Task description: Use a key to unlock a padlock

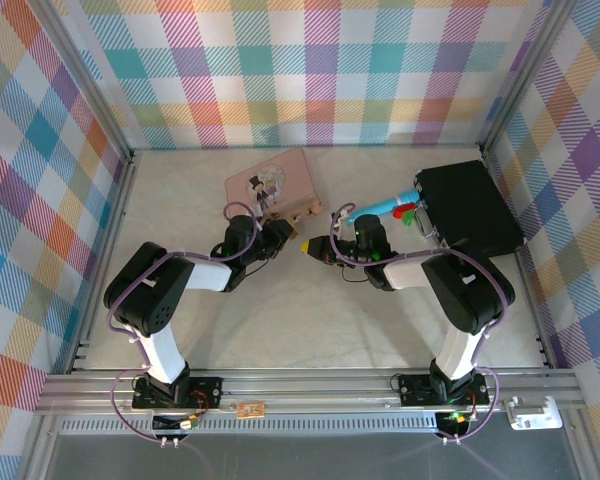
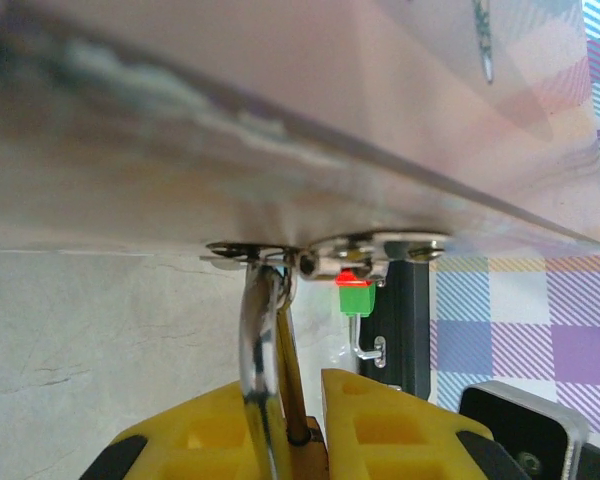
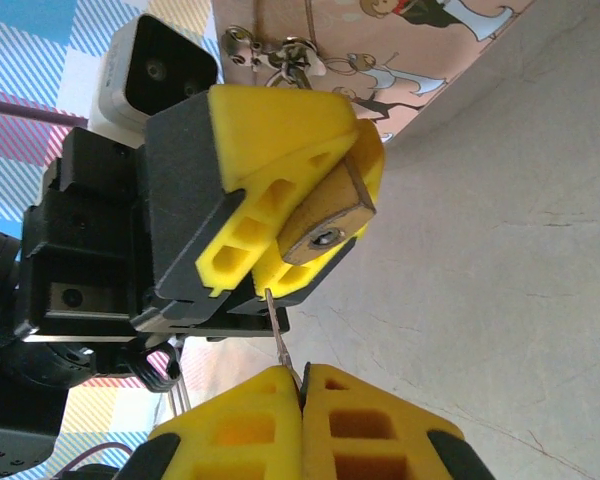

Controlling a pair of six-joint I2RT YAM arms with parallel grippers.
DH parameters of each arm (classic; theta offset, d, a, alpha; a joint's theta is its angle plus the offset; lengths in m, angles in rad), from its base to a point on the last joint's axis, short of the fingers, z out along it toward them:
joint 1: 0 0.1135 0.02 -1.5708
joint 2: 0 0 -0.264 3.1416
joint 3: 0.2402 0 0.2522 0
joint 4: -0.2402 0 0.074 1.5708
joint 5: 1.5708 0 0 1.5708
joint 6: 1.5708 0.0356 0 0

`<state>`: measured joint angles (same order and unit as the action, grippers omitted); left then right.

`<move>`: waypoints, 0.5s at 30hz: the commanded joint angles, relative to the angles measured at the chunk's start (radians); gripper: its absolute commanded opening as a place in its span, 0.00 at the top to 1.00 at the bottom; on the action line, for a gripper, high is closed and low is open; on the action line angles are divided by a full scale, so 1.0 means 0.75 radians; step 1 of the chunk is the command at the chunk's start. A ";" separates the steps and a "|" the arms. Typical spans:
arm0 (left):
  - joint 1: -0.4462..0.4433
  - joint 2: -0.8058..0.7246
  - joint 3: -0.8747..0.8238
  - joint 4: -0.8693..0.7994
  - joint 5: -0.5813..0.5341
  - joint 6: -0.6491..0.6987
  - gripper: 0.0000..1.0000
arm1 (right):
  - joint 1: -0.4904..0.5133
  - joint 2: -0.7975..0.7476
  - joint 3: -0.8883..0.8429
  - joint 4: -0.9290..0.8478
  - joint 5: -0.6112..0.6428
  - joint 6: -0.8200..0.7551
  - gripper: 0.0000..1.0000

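Pinched between the closed fingertips of the right gripper (image 3: 302,385), the key (image 3: 277,335) is held with its thin blade pointed left, its tip just right of the padlock (image 3: 325,235) and apart from the keyhole. The padlock is clamped by the left gripper (image 2: 292,398), and its shackle is hooked through the hasp (image 2: 370,250) of the pink tin (image 1: 275,180), on the far middle of the table (image 1: 310,320).
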<state>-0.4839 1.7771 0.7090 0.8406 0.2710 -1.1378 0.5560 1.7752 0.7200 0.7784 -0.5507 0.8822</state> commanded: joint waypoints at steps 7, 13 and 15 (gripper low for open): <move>-0.020 -0.005 -0.014 0.229 0.009 -0.059 1.00 | 0.007 0.057 0.025 0.115 -0.012 0.060 1.00; -0.022 -0.020 -0.018 0.203 0.005 -0.040 1.00 | 0.006 0.045 0.032 0.128 -0.006 0.065 1.00; -0.022 -0.026 -0.017 0.192 0.003 -0.031 1.00 | 0.006 0.042 0.034 0.125 -0.006 0.065 1.00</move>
<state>-0.4862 1.7771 0.6979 0.8963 0.2687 -1.1629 0.5560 1.8103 0.7204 0.8299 -0.5507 0.9215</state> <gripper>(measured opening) 0.145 0.055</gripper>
